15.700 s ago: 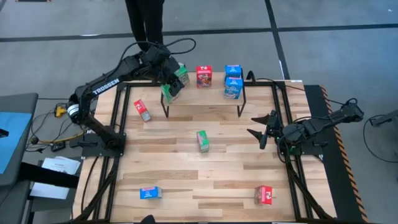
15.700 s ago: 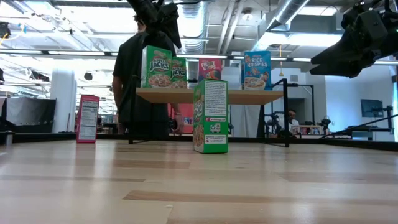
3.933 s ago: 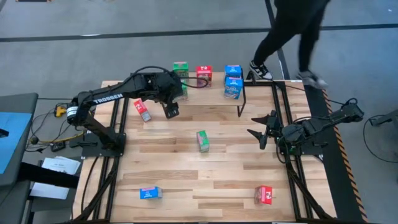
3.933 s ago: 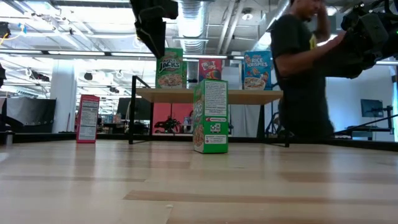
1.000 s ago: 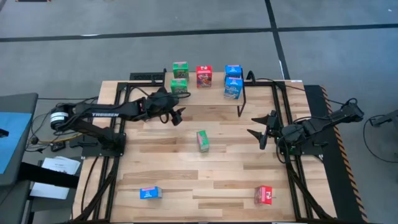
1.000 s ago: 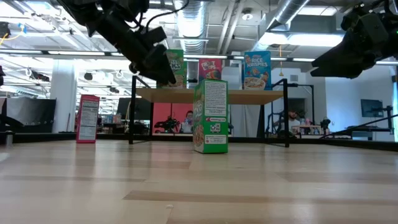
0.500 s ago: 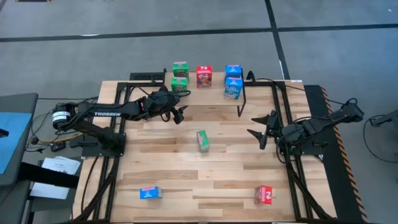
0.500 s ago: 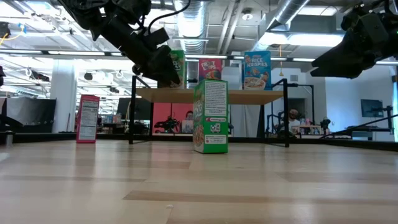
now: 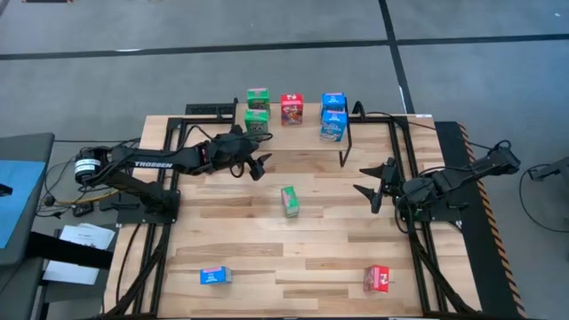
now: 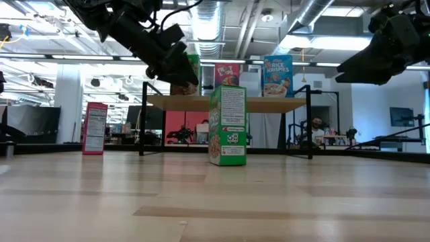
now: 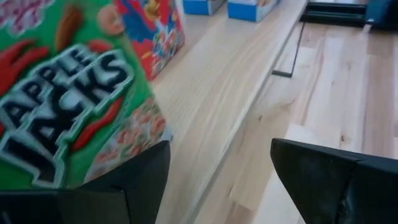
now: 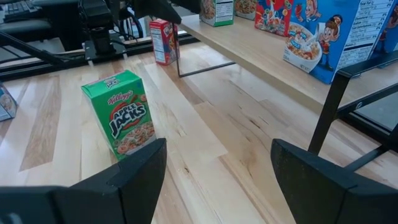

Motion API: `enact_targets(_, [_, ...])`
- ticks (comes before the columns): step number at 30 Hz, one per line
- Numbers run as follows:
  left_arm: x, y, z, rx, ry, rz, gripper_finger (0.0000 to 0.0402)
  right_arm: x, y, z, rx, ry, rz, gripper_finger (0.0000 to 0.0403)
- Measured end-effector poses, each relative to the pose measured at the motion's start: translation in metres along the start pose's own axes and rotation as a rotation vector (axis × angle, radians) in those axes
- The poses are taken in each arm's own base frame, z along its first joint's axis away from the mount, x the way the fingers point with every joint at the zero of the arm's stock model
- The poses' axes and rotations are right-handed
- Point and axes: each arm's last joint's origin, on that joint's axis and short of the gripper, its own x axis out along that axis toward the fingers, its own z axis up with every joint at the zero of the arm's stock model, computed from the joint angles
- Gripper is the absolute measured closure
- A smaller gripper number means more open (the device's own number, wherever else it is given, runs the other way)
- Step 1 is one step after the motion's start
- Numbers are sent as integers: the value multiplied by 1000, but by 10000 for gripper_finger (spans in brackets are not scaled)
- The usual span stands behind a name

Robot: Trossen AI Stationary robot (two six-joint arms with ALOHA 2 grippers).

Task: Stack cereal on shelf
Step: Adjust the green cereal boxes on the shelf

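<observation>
The low light-wood shelf [image 9: 298, 135] stands at the table's far side. On it stand two green cereal boxes [image 9: 257, 120], a red one [image 9: 292, 108] and two blue ones [image 9: 333, 124]. My left gripper [image 9: 259, 165] is open and empty, just near of the shelf's front left part, level with its top [image 10: 178, 70]. The front green box [image 11: 68, 93] fills the upper left of its wrist view, beyond the fingers. A green box [image 9: 289, 201] stands upright mid-table. My right gripper [image 9: 373, 185] waits open and empty at the table's right.
A blue box [image 9: 214, 276] lies near left and a red box [image 9: 379, 278] near right on the table. Another red box [image 10: 94, 128] stands by the shelf's left leg, under my left arm in the high view. Black frame rails run along both table sides.
My left gripper has set the front green box down on the shelf and moved lower and toward the table's near side, now open and empty. The other boxes have kept still.
</observation>
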Motion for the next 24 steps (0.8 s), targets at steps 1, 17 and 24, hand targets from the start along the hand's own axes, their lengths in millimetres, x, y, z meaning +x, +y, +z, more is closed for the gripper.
enact_targets(1, [0,0,1,6,-6,0,132,0,0,0,0,0,0,90])
enact_targets(17, [5,16,4,-58,-46,-13,132,0,0,0,0,0,0,90])
enact_targets(24, [5,18,4,-53,-45,1,132,0,0,0,0,0,0,90])
